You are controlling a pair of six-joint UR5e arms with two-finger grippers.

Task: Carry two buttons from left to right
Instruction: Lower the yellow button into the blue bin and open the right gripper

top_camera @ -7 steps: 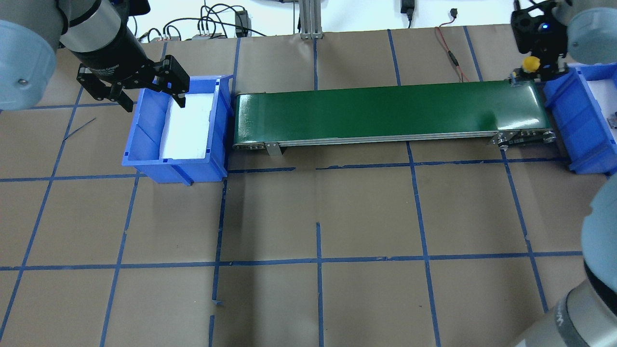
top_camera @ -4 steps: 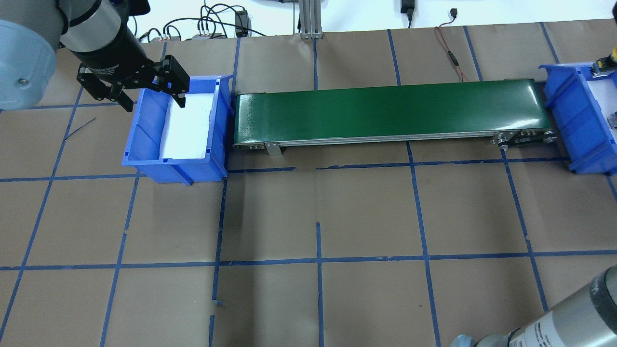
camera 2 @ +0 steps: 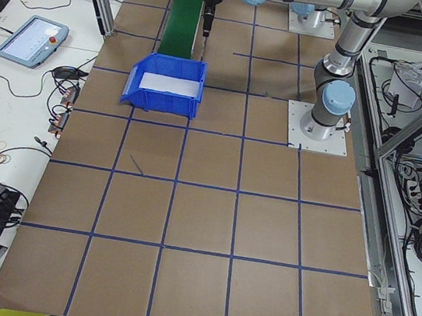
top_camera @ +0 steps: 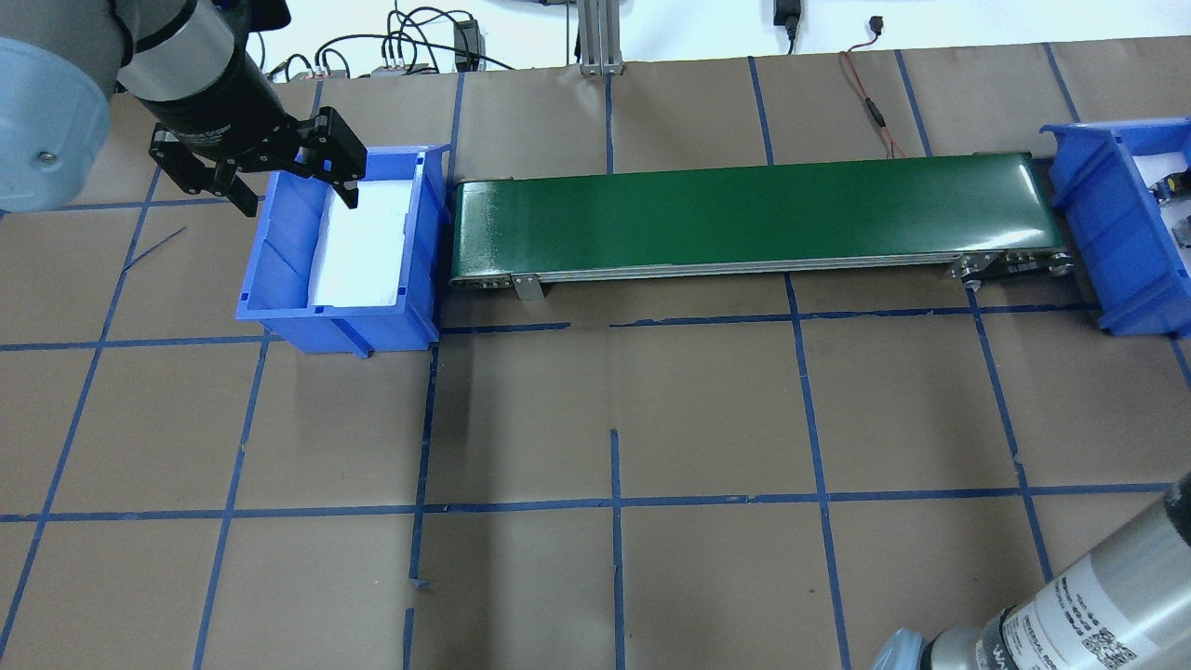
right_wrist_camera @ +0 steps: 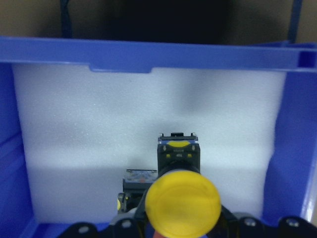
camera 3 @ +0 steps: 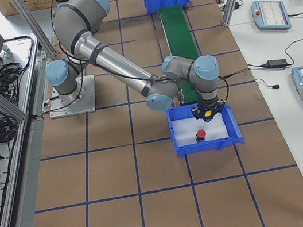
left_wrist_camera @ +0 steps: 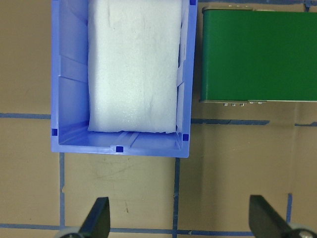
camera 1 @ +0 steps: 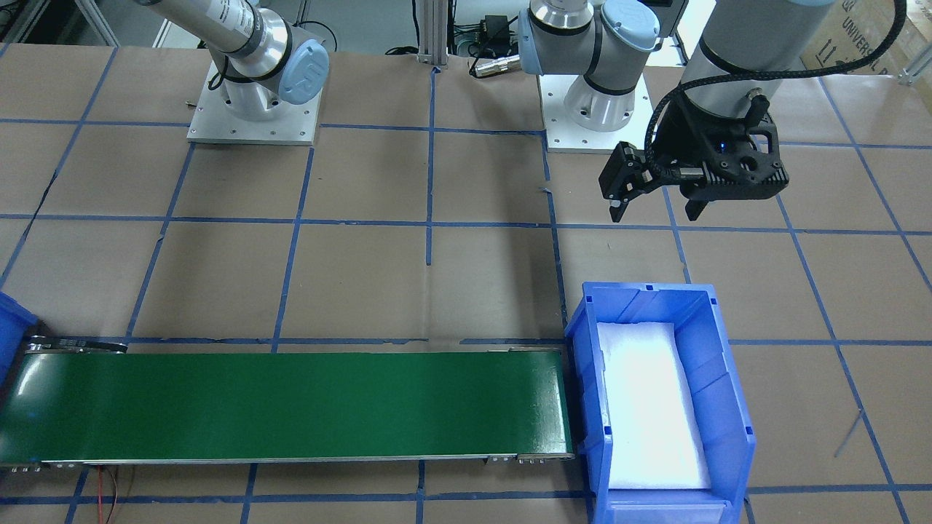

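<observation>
Holds yellow button point(right_wrist_camera: 183, 202) clamped in right pincer point(camera 3: 206, 117), above the foam point(right_wrist_camera: 99, 124) of the blue bin point(camera 3: 177, 138) at the counter's point(top_camera: 707, 419) right end.
Has red button point(camera 3: 201, 135) lying on that foam nearby; hangs left pincer point(camera 1: 654, 211) wide, empty, beside left-end bin point(camera 1: 582, 378).

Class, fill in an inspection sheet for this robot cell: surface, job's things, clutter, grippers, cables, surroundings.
Surface: brown-papered table with a blue tape grid; green conveyor between two blue bins, belt bare.
Job's things: red button rests on the foam in the right bin; yellow button held above that foam; left bin holds only foam.
Clutter: nothing seen.
Grippers: left gripper open, empty, on the robot's side of the left bin; right gripper shut on the yellow button.
Cables: red wire on the table beyond the belt; black cables at the far edge.
Surroundings: teach pendants on the side bench.
</observation>
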